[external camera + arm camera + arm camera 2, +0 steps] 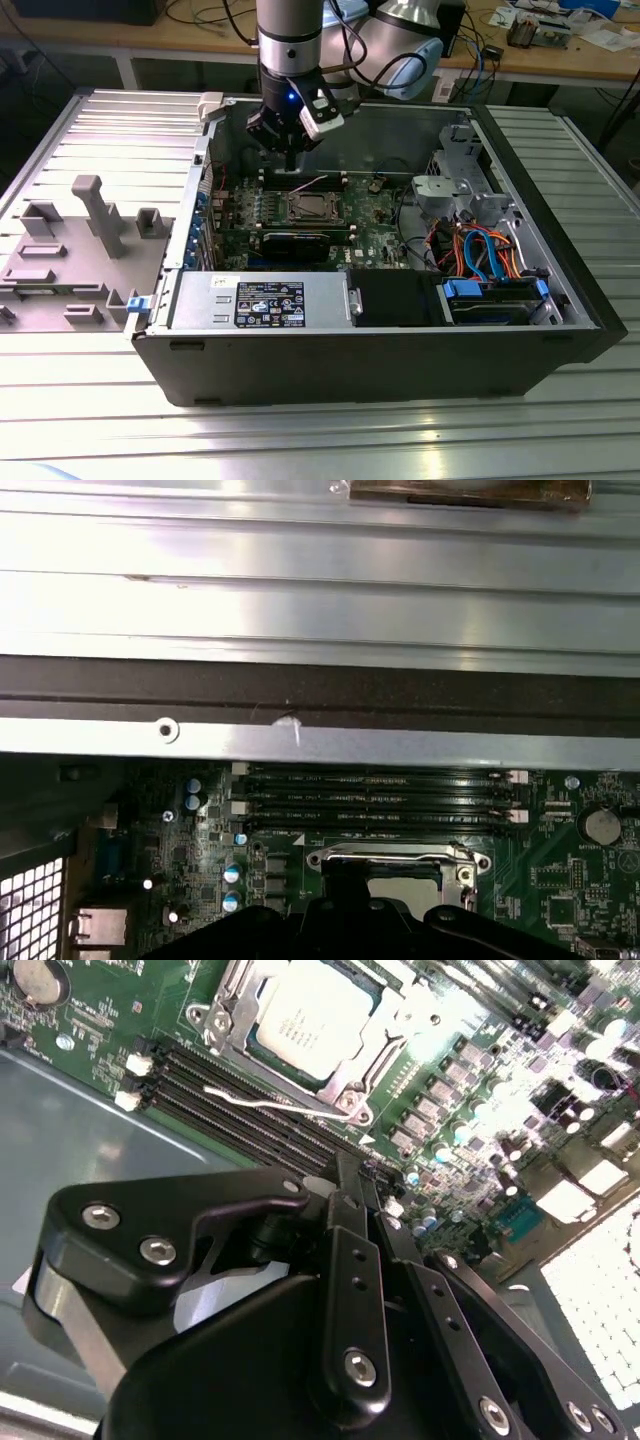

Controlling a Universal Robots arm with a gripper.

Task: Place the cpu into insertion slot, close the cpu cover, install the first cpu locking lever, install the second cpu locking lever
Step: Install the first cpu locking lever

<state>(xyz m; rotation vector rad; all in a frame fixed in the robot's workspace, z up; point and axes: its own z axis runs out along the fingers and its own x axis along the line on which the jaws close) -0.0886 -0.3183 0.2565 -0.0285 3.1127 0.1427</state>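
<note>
Electronics lab: open computer case (380, 345) on ribbed aluminium table (300, 440), cluttered workbench (560, 50) behind.

I count one gripper (352, 1165), which is mine, over one open computer case (400, 370) that holds one green motherboard (560, 880) and one grey power supply box (260, 300). On that board I make out one insertion slot (290, 210), one cpu (310, 1022), one cpu cover (392, 1022) and one thin pale wire lever (262, 1101). I also count four long black memory slots (380, 797) in a row, and one round coin battery (601, 826).
</note>
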